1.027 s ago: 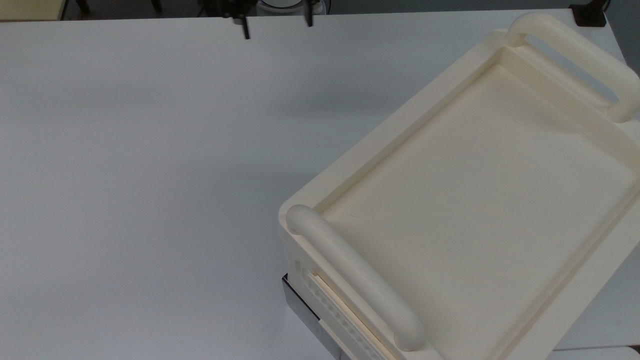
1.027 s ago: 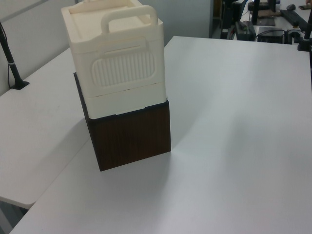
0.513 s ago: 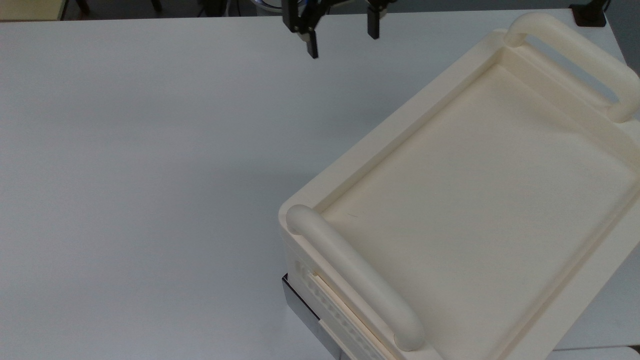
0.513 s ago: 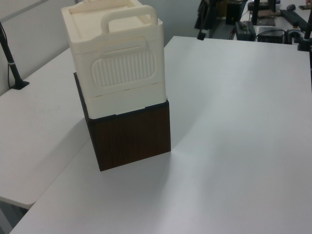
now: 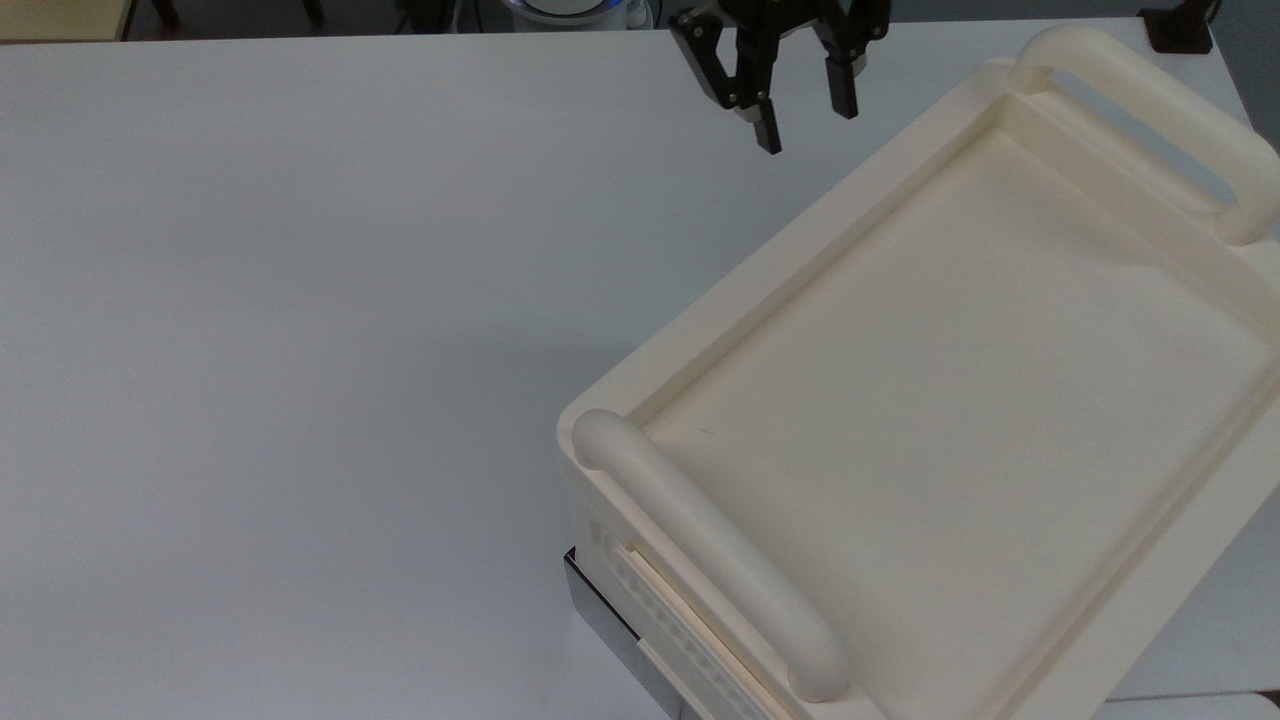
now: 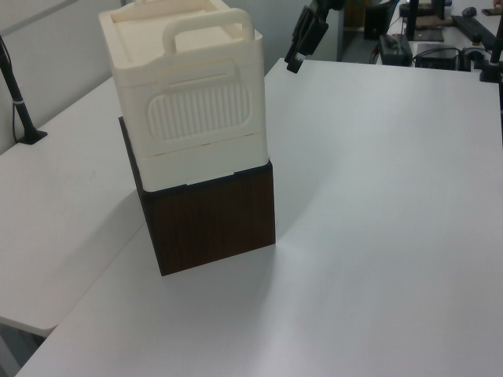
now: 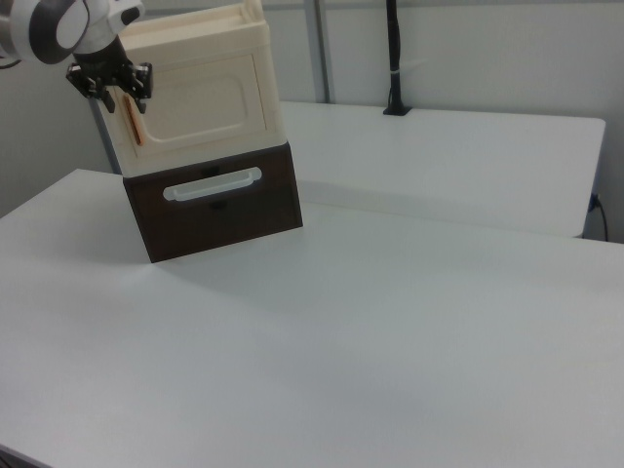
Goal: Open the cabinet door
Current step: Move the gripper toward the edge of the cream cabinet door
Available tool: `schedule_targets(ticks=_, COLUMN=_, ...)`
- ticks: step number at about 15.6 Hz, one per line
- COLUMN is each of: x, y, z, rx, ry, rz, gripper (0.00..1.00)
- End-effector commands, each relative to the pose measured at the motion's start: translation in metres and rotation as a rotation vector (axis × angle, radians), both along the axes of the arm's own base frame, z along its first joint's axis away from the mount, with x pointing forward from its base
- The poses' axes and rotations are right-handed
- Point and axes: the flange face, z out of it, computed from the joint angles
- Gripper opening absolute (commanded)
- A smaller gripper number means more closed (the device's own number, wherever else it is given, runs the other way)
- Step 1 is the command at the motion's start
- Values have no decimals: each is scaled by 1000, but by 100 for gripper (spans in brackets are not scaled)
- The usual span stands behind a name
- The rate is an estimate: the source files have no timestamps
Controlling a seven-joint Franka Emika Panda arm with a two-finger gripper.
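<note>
your hand [image 5: 805, 125] hangs about half open above the surface [image 5: 300, 300]. it sits just beside the cabinet door [image 7: 200, 97], not touching.

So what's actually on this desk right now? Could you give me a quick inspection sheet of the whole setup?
Surface: white table, bare and clean.
Job's things: cream cabinet stacked on a dark brown drawer unit; cabinet door shut, copper-brown handle at its edge on the right view's left.
Clutter: nothing seen.
Grippers: gripper open, empty, in the air close to the cabinet's door side, near the handle, touching nothing.
Cables: one cable running down a black pole behind the table.
Surroundings: second white desk behind; black equipment past the table's far edge in the left view.
</note>
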Motion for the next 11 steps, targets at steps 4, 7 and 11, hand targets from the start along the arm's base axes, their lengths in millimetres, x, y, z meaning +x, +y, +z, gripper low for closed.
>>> schedule_targets(ticks=4, x=5, y=33, z=2, rx=52, ry=-87, rz=49, gripper=46)
schedule_targets(ticks=7, x=9, y=44, z=-5, rx=61, ry=-106, rz=56, gripper=46)
schedule_targets(ticks=11, x=15, y=45, z=-12, rx=45, ry=-121, rz=54, gripper=46)
